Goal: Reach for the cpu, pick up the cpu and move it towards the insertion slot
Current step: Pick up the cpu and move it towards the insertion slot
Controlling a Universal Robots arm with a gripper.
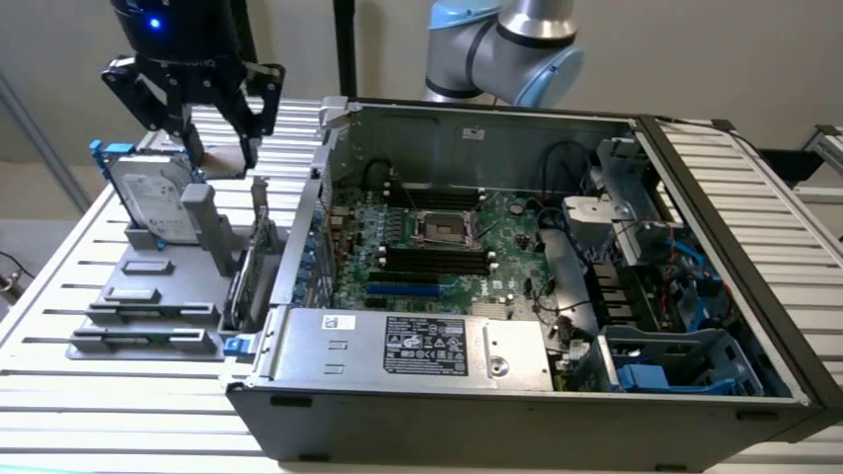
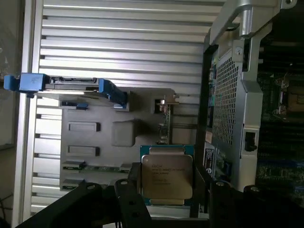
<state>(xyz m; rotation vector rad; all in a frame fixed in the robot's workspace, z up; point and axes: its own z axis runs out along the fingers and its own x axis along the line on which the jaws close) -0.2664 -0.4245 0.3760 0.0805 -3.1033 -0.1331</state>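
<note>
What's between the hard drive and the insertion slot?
In the exterior view, the computer case's side wall stands between the hard drive and the insertion slot.

silvery cpu [image 2: 167,176], blue-railed hard drive [image 1: 148,193]

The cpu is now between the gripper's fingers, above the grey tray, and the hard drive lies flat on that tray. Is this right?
One point is wrong: the hard drive stands upright on edge in the grey tray, as the exterior view shows. The cpu does sit between the fingers of the gripper above it.
</note>
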